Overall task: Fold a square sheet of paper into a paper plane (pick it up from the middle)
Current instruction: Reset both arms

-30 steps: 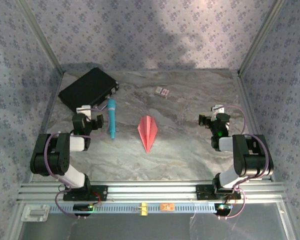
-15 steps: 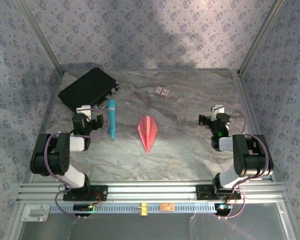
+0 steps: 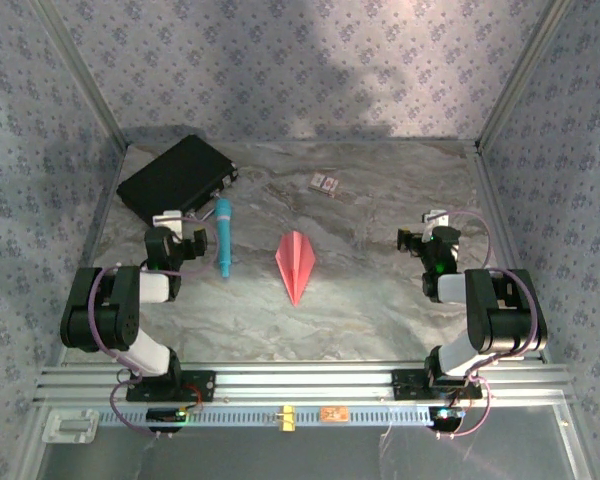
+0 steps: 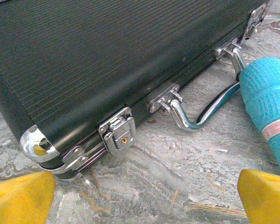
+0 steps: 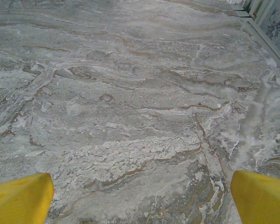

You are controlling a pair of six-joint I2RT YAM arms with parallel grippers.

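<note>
The salmon-pink sheet lies folded as a slim paper plane [image 3: 296, 265] in the middle of the marble table, its point toward the near edge. It rests flat, and neither gripper touches it. My left gripper [image 3: 172, 222] is drawn back at the left, well apart from the plane. In the left wrist view this gripper [image 4: 147, 196] is open, its yellow fingertips [image 4: 21, 196] wide apart over bare table. My right gripper [image 3: 427, 226] is drawn back at the right. It [image 5: 140, 196] is open too, with only marble between its fingertips [image 5: 261, 196].
A black case [image 3: 177, 177] with chrome latches [image 4: 116, 133] lies at the back left, just ahead of the left gripper. A teal microphone [image 3: 223, 235] lies beside it. A tiny patterned card [image 3: 324, 183] sits at the back centre. Patterned walls enclose the table.
</note>
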